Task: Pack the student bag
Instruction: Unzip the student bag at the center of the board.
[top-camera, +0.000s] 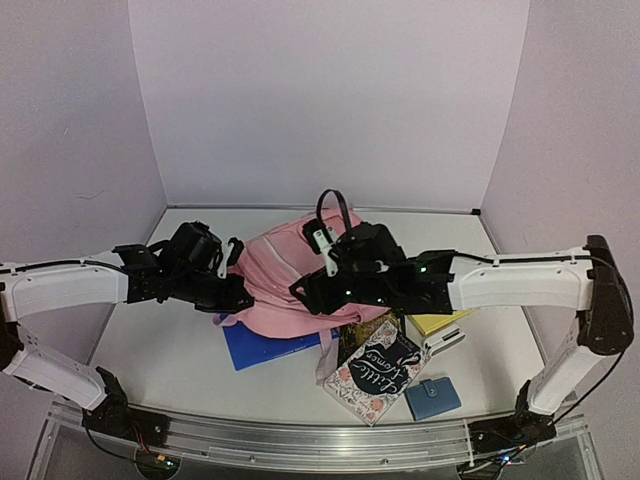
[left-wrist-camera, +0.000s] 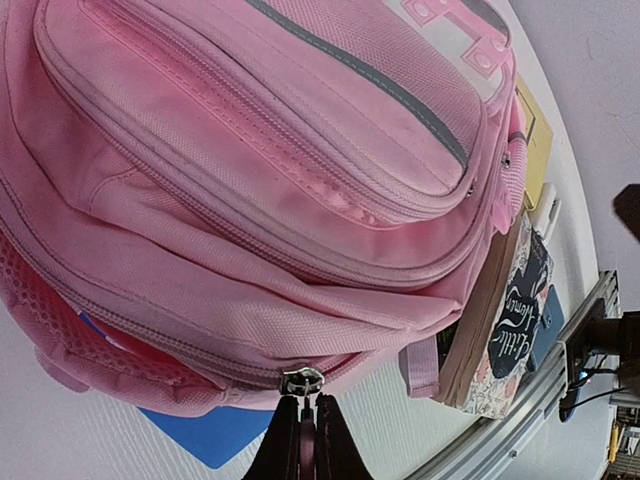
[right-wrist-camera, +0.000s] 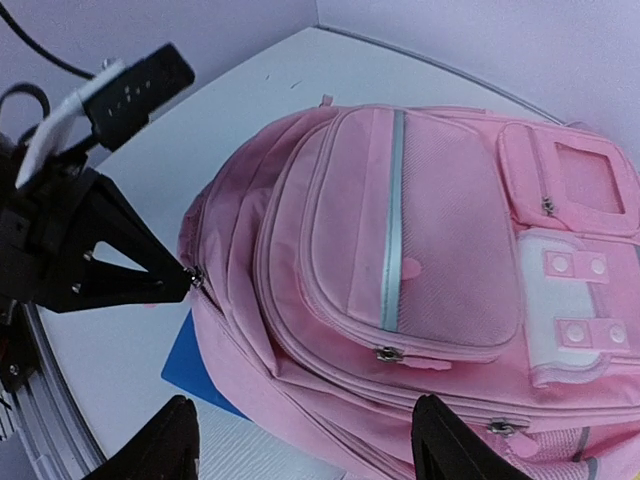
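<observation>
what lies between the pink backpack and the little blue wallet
A book with a dark, flowered cover lies between the student bag and the blue wallet, close beside the wallet. The top view shows it.

Blue folder (top-camera: 265, 350) near the worktop's front edge mostly buried under the student bag (top-camera: 270, 272), yellow book (top-camera: 440, 323) and the bag's middle partly covered by the right arm (top-camera: 510, 280) — zip pull (left-wrist-camera: 301, 381) tab lost between the pinched fingers of the left gripper (left-wrist-camera: 301, 408).

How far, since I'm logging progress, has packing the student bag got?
Done: nothing visibly packed; the folder, book and wallet lie outside the student bag. In hand: the left end effector pinches a zipper pull, the right end effector hangs open above. Left: unzip, load everything.
</observation>
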